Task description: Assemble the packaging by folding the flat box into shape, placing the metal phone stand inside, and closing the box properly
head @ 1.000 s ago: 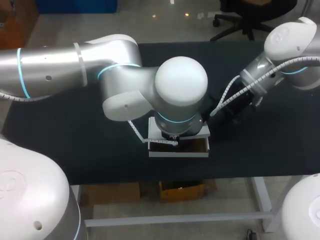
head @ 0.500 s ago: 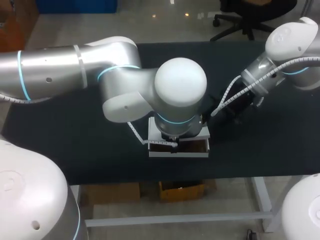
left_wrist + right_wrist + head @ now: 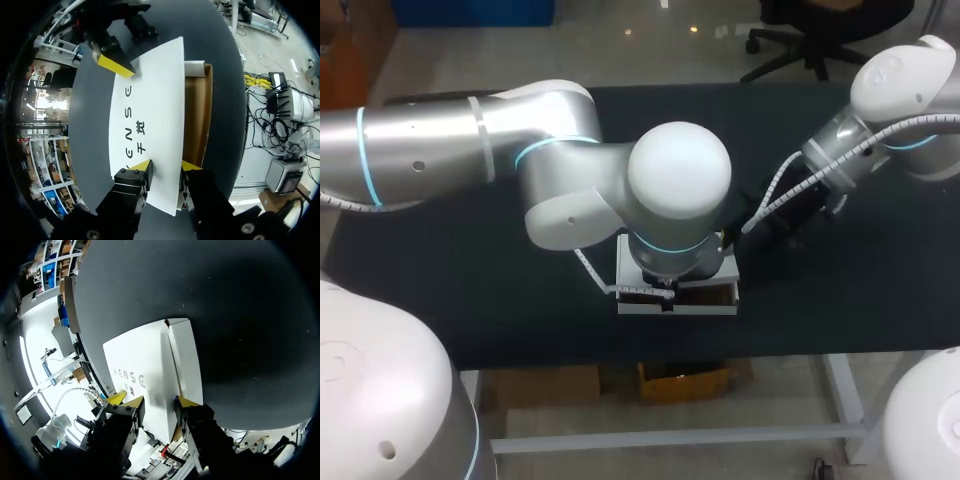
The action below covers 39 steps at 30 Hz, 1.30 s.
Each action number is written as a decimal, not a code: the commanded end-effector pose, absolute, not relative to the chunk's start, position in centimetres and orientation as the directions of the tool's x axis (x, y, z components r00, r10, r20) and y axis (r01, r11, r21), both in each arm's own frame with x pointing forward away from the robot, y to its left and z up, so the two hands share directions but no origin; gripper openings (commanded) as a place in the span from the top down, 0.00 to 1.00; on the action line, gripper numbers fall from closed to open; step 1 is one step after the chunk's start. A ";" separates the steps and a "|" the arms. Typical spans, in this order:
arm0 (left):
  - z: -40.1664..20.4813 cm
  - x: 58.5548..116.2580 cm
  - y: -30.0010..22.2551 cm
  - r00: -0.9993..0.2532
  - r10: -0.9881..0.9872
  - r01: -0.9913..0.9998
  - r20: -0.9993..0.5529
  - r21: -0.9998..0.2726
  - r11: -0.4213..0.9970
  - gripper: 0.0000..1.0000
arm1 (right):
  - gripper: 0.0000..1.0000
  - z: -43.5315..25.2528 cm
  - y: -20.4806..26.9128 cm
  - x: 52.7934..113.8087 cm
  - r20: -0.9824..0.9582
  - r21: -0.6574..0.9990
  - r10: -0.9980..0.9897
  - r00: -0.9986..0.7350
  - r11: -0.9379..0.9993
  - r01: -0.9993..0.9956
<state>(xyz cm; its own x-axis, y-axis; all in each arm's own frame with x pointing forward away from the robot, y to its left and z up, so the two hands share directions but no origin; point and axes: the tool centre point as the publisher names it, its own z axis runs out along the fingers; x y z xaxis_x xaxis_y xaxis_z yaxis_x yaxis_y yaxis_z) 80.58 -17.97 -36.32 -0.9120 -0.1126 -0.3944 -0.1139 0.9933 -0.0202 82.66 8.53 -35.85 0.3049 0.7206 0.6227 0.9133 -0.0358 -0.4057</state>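
White cardboard box [image 3: 680, 304] sits on the black, matte bench [image 3: 470, 300], close to its near edge and about midway along it. The box is a shallow rectangular carton, smooth and white outside and raw brown inside. From the head camera the bulky silver left arm [image 3: 570, 170] hides most of it.

In the left wrist view the printed white lid [image 3: 150, 110] lies flat across part of the tray. Beside it the brown interior [image 3: 196, 115] shows as a long open strip, and nothing can be seen in that strip. A small white tuck flap [image 3: 195, 68] stands at the tray's far end.

The left gripper [image 3: 166, 166] is above the box's near end with its fingers a narrow gap apart, clamping nothing. One yellow tip rests on the lid and the other is over the brown inside.

The right gripper [image 3: 153, 401] is at the opposite end, likewise parted and holding nothing. The lid and its crease to the narrower side panel [image 3: 186, 360] lie ahead of its tips. In the left wrist view one of its yellow tips touches the lid's far corner. The right arm [image 3: 880, 110] comes in over the bench's far right corner.
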 end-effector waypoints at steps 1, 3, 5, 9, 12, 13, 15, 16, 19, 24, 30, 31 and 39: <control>-37.0 80.3 -18.4 -0.910 -0.113 -0.116 -0.400 -0.016 0.993 0.68 | 0.63 -35.8 8.7 82.8 0.624 -0.408 0.719 0.305 -0.033 0.912; -37.1 80.2 -18.4 -0.909 -0.113 -0.116 -0.402 -0.017 0.993 0.67 | 0.62 -35.8 8.7 82.8 0.624 -0.408 0.720 0.305 -0.033 0.912; -37.1 80.2 -18.3 -0.908 -0.114 -0.116 -0.404 -0.019 0.993 0.66 | 0.62 -35.8 8.7 82.8 0.624 -0.408 0.720 0.305 -0.033 0.912; -37.2 80.1 -18.3 -0.907 -0.115 -0.116 -0.404 -0.022 0.993 0.66 | 0.62 -35.8 8.7 82.8 0.623 -0.408 0.720 0.306 -0.034 0.912; -37.2 80.0 -18.3 -0.907 -0.117 -0.117 -0.405 -0.024 0.993 0.67 | 0.63 -35.8 8.7 82.8 0.623 -0.408 0.720 0.306 -0.035 0.912; -37.2 80.0 -18.3 -0.907 -0.117 -0.117 -0.404 -0.024 0.993 0.67 | 0.63 -35.8 8.7 82.8 0.622 -0.407 0.721 0.306 -0.035 0.913; -37.2 80.0 -18.3 -0.907 -0.117 -0.117 -0.404 -0.025 0.993 0.67 | 0.63 -35.8 8.7 82.7 0.622 -0.407 0.721 0.305 -0.035 0.913; -37.2 80.0 -18.3 -0.907 -0.117 -0.117 -0.404 -0.025 0.993 0.67 | 0.63 -35.8 8.7 82.7 0.623 -0.407 0.721 0.305 -0.035 0.913; -37.2 80.0 -18.3 -0.907 -0.118 -0.117 -0.405 -0.025 0.993 0.66 | 0.63 -35.7 8.7 82.7 0.622 -0.406 0.721 0.305 -0.036 0.913; -37.2 80.0 -18.3 -0.907 -0.117 -0.116 -0.404 -0.027 0.993 0.66 | 0.62 -35.6 8.4 82.4 0.620 -0.404 0.722 0.307 -0.042 0.914; -37.2 80.0 -18.3 -0.907 -0.118 -0.116 -0.404 -0.027 0.993 0.66 | 0.62 -35.4 7.7 82.1 0.615 -0.399 0.724 0.311 -0.055 0.915; -37.2 80.0 -18.3 -0.907 -0.118 -0.117 -0.404 -0.027 0.993 0.66 | 0.62 -35.3 7.6 82.0 0.614 -0.398 0.725 0.312 -0.057 0.916; -37.1 80.0 -18.3 -0.907 -0.116 -0.116 -0.405 -0.026 0.993 0.66 | 0.62 -35.2 6.5 81.8 0.610 -0.395 0.722 0.326 -0.080 0.915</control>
